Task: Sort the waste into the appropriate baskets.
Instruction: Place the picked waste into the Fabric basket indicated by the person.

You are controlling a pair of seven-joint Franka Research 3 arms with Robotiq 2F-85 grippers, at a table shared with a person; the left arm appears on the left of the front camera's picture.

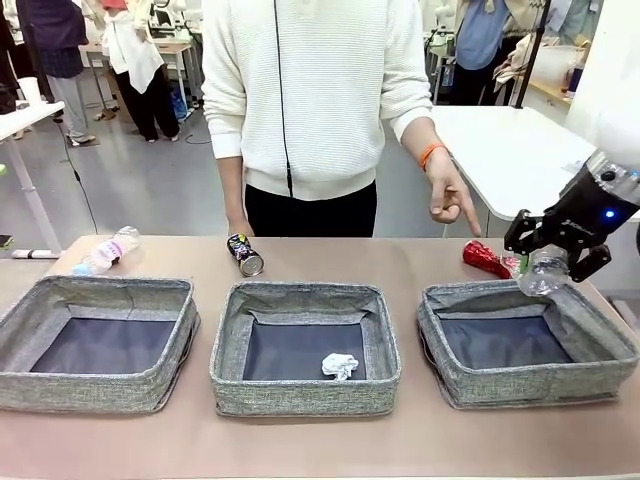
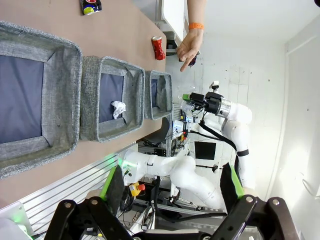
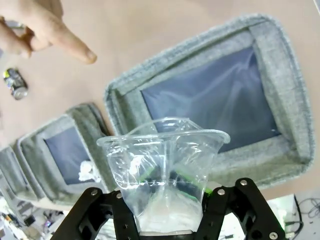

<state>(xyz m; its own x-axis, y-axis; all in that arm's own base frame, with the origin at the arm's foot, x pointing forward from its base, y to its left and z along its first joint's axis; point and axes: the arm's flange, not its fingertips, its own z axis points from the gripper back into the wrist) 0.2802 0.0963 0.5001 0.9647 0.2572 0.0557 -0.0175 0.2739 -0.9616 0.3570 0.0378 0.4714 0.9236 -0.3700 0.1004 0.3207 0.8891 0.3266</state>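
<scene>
Robotics lab, open-plan. A jointed white robot arm (image 2: 235, 120) stands at the brown tabletop (image 1: 320, 440), which has a ribbed metal rail (image 2: 65, 192) along its edge. A red-and-yellow emergency stop button (image 2: 136, 188) sits near the arm's base. Beyond are plain white tables (image 1: 510, 140), a bare grey floor (image 1: 140, 180) and standing people (image 1: 135, 60) at other stations.

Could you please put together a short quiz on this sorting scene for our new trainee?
1. True or false: the crumpled paper ball lies in the middle basket.
2. What does the right gripper hold near the right basket? A) the paper ball B) a clear plastic cup C) a glass jar
3. Fill in: the person's hand points down towards the ____ can lying behind the right basket.
Key: 1 true; 2 B, the clear plastic cup; 3 red, the crushed red can.
</scene>
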